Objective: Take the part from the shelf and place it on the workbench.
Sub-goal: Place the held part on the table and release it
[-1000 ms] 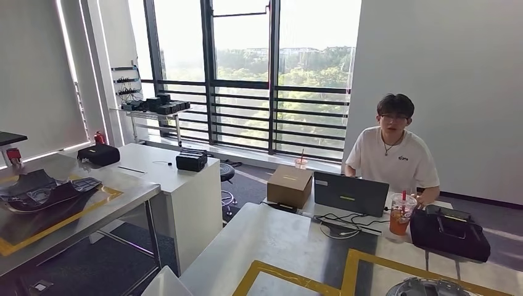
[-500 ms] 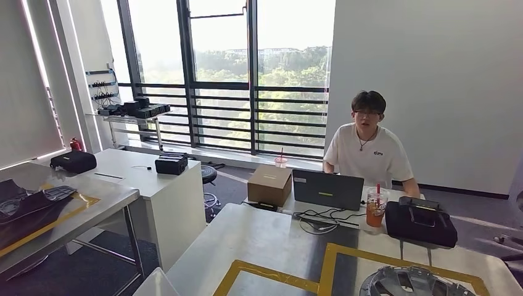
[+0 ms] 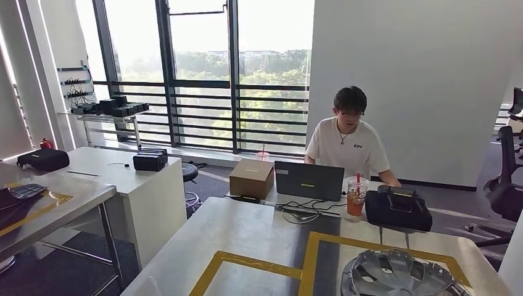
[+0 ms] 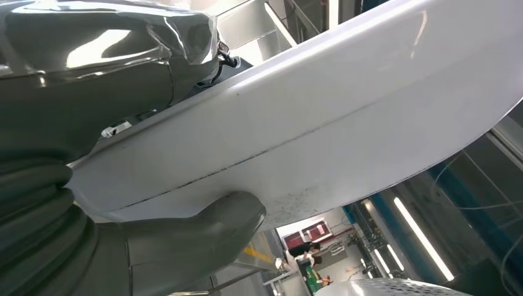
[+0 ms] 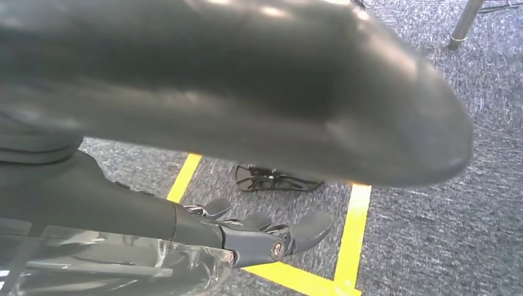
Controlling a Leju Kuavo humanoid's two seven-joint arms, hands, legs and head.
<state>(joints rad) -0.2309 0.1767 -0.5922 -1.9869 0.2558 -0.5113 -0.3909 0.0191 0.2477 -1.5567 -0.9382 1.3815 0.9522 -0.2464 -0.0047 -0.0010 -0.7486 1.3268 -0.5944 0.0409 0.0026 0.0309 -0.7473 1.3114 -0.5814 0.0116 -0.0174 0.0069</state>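
Observation:
A large white panel, the part [image 4: 345, 105], lies in my left hand [image 4: 111, 92], gripped between the thick grey thumb [image 4: 203, 228] on one face and the fingers on the other. A pale corner of the part [image 3: 147, 287] pokes up at the lower edge of the head view. The steel workbench [image 3: 247, 231] with yellow tape frames stands just ahead. My right hand [image 5: 247, 231] hangs over the carpet, its dark fingers loosely apart with nothing in them.
A silver wheel cover [image 3: 395, 274] lies on the workbench's near right. At its far end a person [image 3: 346, 145] sits behind a laptop [image 3: 308, 180], with a cardboard box [image 3: 251, 177], a drink cup [image 3: 355, 196] and a black bag [image 3: 398, 211]. Another steel table [image 3: 61, 206] stands at the left.
The camera has turned to the right, so the whole scene has slid left. The wheel cover has come further into view and the left table has moved toward the edge.

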